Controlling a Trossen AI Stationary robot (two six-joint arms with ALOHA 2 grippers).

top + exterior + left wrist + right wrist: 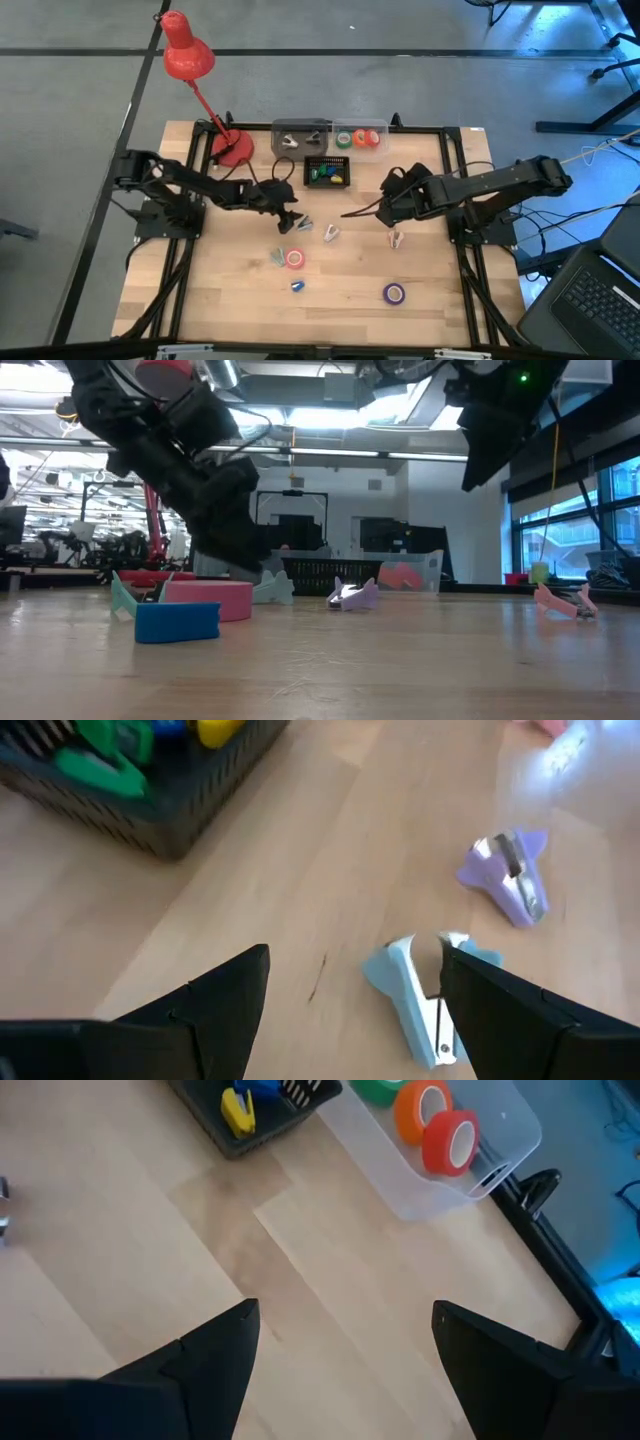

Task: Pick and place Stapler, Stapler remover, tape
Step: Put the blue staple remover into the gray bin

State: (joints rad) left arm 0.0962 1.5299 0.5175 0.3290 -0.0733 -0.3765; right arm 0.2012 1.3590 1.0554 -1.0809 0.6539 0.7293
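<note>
Two arms over the tabletop (420,290), and I take the black mesh basket (327,171) as my landmark. Left gripper (291,215) sits just in front of the basket, low, jaws apart; in my left wrist view a pale blue stapler remover (425,1003) lies between the fingers (215,995), close against one of them, though I cannot tell if they touch. A lilac stapler remover (507,872) lies just beyond it, apart from it. Right gripper (384,212) hangs to the basket's front right, raised off the wood, jaws apart with nothing between them. A pink stapler remover (396,239) lies just in front of that gripper.

Tape: green, orange and red rolls (432,1122) stand in the clear tray (360,137) behind the basket. A pink-red roll (294,259) lies well in front of the basket, a purple roll (393,293) farther front and right. A small blue stapler (297,287) lies just in front of the pink-red roll. Green, blue and yellow staplers (326,174) fill the basket.
</note>
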